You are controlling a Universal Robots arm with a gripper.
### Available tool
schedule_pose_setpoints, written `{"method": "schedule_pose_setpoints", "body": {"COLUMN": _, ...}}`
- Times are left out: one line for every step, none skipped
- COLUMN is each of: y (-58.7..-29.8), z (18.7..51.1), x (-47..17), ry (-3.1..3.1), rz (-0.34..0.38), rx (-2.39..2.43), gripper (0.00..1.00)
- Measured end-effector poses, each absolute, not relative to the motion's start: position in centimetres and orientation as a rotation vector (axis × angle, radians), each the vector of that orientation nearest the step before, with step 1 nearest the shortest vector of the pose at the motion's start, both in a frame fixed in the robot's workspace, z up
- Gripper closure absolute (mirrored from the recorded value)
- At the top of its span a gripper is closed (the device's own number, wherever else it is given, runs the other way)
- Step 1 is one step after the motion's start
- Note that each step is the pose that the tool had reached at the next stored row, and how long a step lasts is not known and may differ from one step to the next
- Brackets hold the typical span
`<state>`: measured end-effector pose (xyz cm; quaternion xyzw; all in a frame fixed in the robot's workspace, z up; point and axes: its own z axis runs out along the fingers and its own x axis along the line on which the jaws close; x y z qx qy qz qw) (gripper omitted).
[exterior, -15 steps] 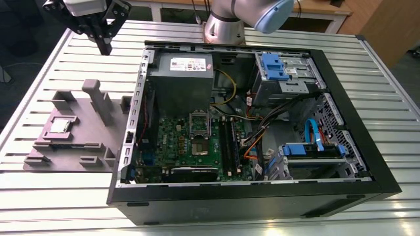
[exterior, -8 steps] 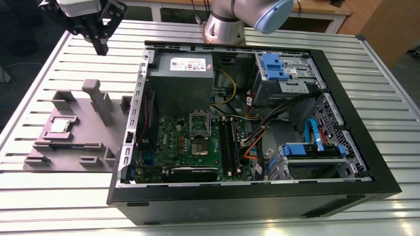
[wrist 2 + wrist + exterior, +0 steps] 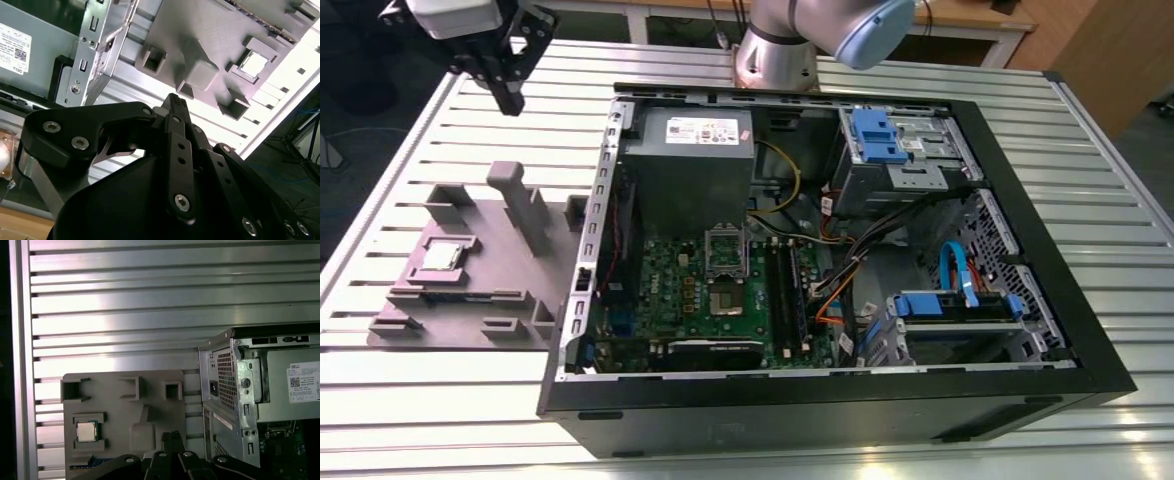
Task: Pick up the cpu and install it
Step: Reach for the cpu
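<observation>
Approach step: the cpu is not yet picked up

The black two-finger gripper point(image 3: 510, 98) hangs in the air with its fingers brought together and nothing between them. Below it and well apart, the small flat square cpu with silvery metal top point(image 3: 443, 255) lies in a recess of the grey moulded plastic fixture point(image 3: 494, 290). Farther out from the gripper stands the open black computer case point(image 3: 1051, 255), and inside it the dark square socket point(image 3: 727, 297) is without a chip. I judge that picking calls first for spreading the fingers, then bringing them straight over the cpu's thin edges.
</observation>
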<state>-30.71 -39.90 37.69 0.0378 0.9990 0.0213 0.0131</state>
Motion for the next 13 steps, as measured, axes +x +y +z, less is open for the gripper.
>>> {"method": "schedule_pose_setpoints", "body": {"y": -39.9, "z": 37.6, "x": -30.9, "ry": 3.112, "rz": 0.066, "rx": 0.118, "gripper": 0.90}}
{"method": "schedule_pose_setpoints", "body": {"y": -39.9, "z": 37.6, "x": -31.2, "ry": 3.112, "rz": 0.066, "rx": 0.118, "gripper": 0.90}}
{"method": "schedule_pose_setpoints", "body": {"y": -39.9, "z": 37.5, "x": -31.4, "ry": 3.113, "rz": 0.066, "rx": 0.118, "gripper": 0.90}}
{"method": "schedule_pose_setpoints", "body": {"y": -39.9, "z": 37.5, "x": -31.6, "ry": 3.112, "rz": 0.066, "rx": 0.118, "gripper": 0.90}}
{"method": "schedule_pose_setpoints", "body": {"y": -39.9, "z": 37.4, "x": -31.9, "ry": 3.113, "rz": 0.066, "rx": 0.118, "gripper": 0.90}}
{"method": "schedule_pose_setpoints", "body": {"y": -39.9, "z": 37.4, "x": -32.1, "ry": 3.112, "rz": 0.066, "rx": 0.118, "gripper": 0.90}}
{"method": "schedule_pose_setpoints", "body": {"y": -39.9, "z": 37.3, "x": -32.3, "ry": 3.112, "rz": 0.066, "rx": 0.118, "gripper": 0.90}}
{"method": "schedule_pose_setpoints", "body": {"y": -39.9, "z": 37.3, "x": -32.6, "ry": 3.113, "rz": 0.066, "rx": 0.118, "gripper": 0.90}}
{"method": "schedule_pose_setpoints", "body": {"y": -39.9, "z": 37.2, "x": -32.8, "ry": 3.112, "rz": 0.066, "rx": 0.118, "gripper": 0.90}}
{"method": "schedule_pose_setpoints", "body": {"y": -39.9, "z": 37.2, "x": -33.0, "ry": 3.112, "rz": 0.066, "rx": 0.118, "gripper": 0.90}}
{"method": "schedule_pose_setpoints", "body": {"y": -39.9, "z": 37.1, "x": -33.3, "ry": 3.113, "rz": 0.066, "rx": 0.118, "gripper": 0.90}}
{"method": "schedule_pose_setpoints", "body": {"y": -39.9, "z": 37.1, "x": -33.5, "ry": 3.113, "rz": 0.066, "rx": 0.118, "gripper": 0.90}}
{"method": "schedule_pose_setpoints", "body": {"y": -39.9, "z": 37.0, "x": -33.7, "ry": 3.113, "rz": 0.066, "rx": 0.118, "gripper": 0.90}}
